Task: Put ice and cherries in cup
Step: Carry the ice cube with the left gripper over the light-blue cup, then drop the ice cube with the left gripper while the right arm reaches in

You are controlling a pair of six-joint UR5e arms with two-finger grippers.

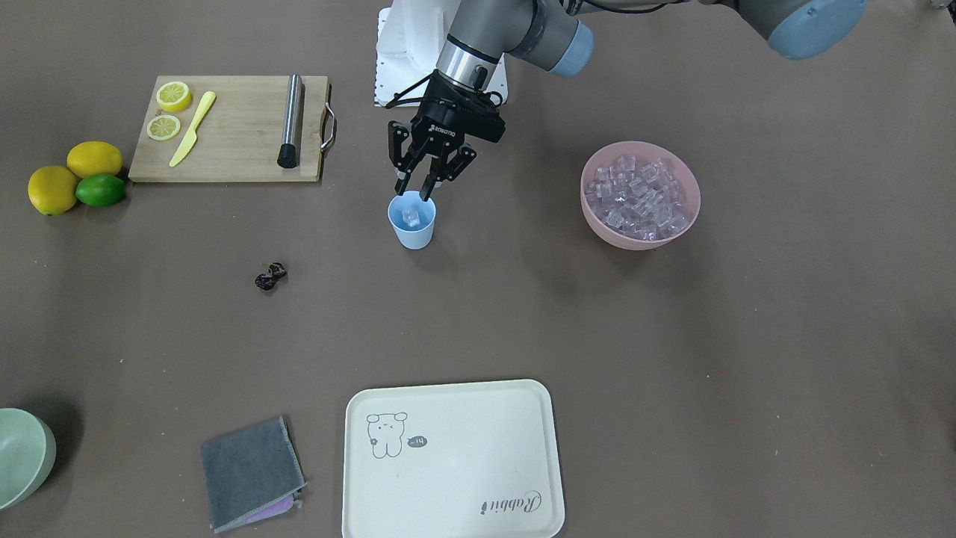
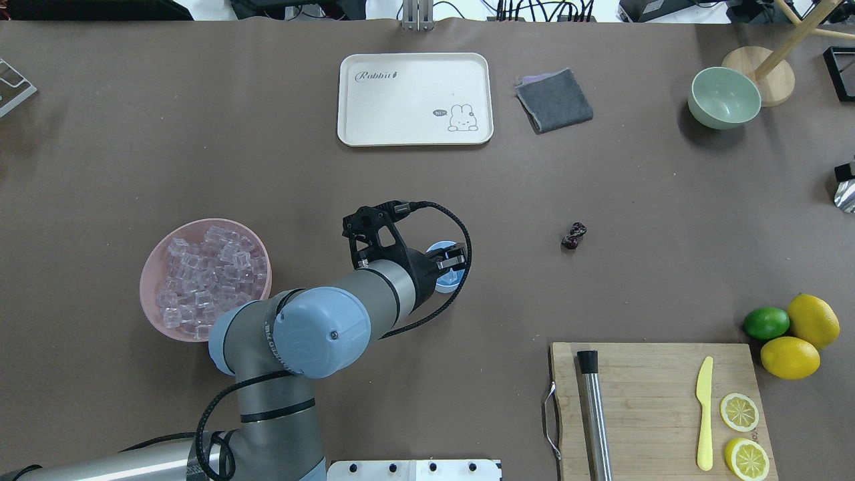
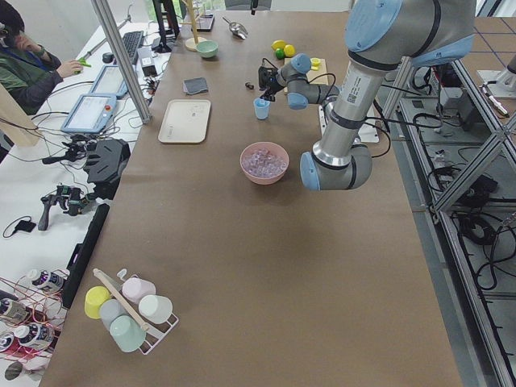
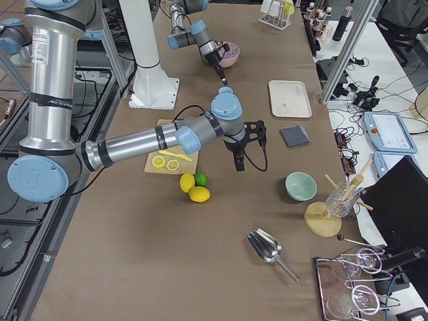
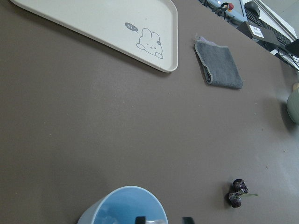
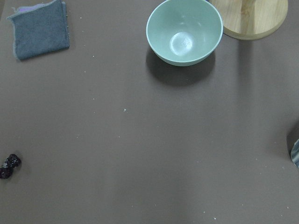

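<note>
left arm [image 1: 515,33] stretched to mid-table, wrist tipped down, left gripper [image 1: 415,190] right over the cup [image 1: 411,228], jaws parted, gripping nothing. the front view catches an ice cube [image 1: 409,217] inside the cup; overhead, the arm hides most of it. more ice [image 1: 636,198] fills the pink bowl [image 1: 642,240]. cherries [image 1: 269,276] lie on the table [image 1: 523,314], well apart from the cup. right gripper [image 4: 236,160] shows in the right view, its jaws wide open.

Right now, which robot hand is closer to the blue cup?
The left one. The left gripper hangs right over the cup, with its fingertips at the rim. The right gripper is far away, over by the lemons.
</note>
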